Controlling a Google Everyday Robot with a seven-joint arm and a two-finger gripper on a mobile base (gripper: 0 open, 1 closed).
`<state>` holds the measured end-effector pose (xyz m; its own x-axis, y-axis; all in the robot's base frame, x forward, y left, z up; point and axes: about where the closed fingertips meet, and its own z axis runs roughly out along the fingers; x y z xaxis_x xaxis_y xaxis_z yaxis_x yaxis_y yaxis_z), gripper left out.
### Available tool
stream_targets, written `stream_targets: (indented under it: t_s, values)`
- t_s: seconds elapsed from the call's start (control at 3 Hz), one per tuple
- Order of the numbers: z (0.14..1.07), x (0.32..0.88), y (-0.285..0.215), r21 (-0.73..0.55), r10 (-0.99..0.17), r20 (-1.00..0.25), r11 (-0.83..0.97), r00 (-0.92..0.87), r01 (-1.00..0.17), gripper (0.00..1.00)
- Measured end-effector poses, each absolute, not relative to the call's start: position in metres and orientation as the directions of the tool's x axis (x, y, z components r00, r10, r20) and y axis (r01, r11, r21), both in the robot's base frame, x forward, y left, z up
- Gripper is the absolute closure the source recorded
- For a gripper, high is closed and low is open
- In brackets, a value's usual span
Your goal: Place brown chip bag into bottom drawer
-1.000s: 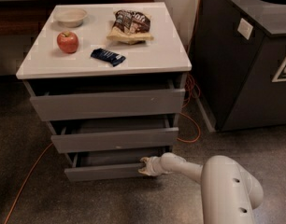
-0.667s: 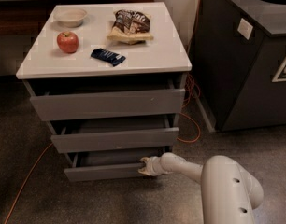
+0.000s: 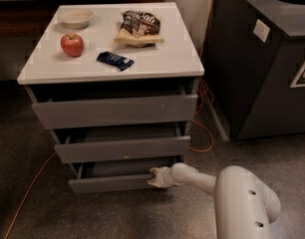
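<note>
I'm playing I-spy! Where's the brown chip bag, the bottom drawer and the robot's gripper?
brown chip bag (image 3: 139, 26), camera view, bag's middle.
bottom drawer (image 3: 110, 184), camera view, grey front.
gripper (image 3: 153, 177), camera view, its tip at drawer's front.

The end effector (image 3: 154, 177) is down low, at the right end of the bottom drawer (image 3: 110, 184) front; that drawer stands partly open. High above it and slightly left, the chip bag (image 3: 138, 28) lies on the counter (image 3: 165, 59), with a wrapped bar (image 3: 115, 60), an apple (image 3: 72, 45) and a bowl (image 3: 75, 18) farther left.
</note>
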<state>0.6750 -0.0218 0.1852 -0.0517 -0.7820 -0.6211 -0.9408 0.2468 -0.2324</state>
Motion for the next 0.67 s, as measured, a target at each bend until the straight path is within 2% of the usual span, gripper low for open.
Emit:
stream_targets:
  t_s: [0.33,0.67]
  values:
    - [0.1852,0.675,-0.0218,-0.232,-0.782,-0.621,0.247,-0.052,-0.941,1.0]
    - [0.1852,0.6749,-0.0218,-0.232,-0.782,-0.621,0.247,-0.052,-0.941,0.75]
